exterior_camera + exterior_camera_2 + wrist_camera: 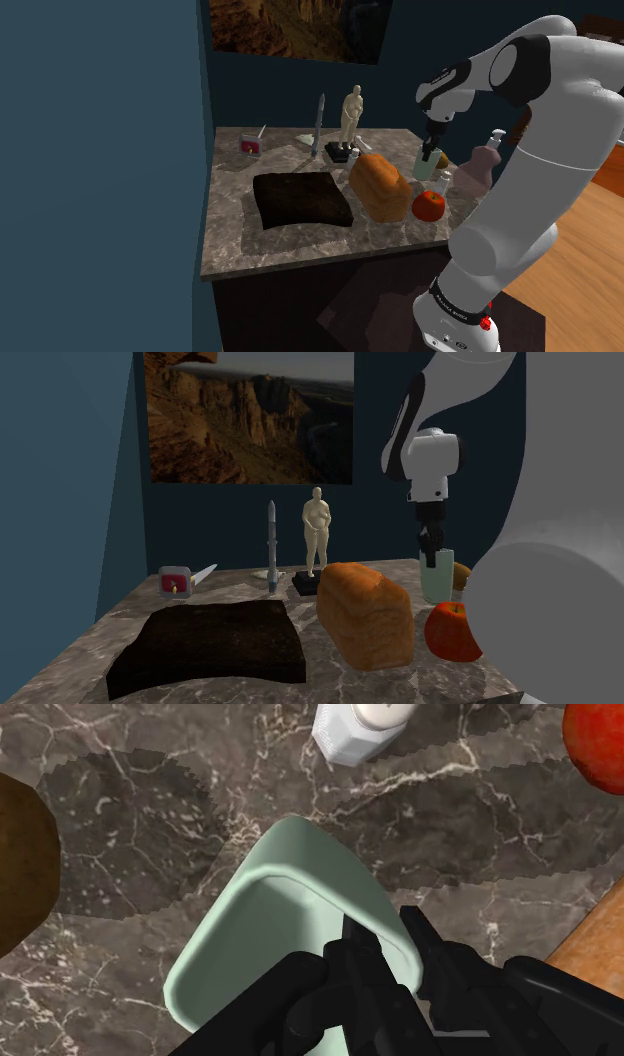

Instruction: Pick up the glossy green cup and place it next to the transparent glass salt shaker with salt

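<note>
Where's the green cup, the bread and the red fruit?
green cup [262, 939], wrist view, on its pale inside.
bread loaf [365, 614], second exterior view, on its brown crust.
red fruit [450, 634], second exterior view, middle of its skin.

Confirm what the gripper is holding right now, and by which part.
The black gripper holds the glossy pale green cup with rounded-square sides. It pinches the cup's side wall at the rim, with one finger inside and the other outside.
</note>
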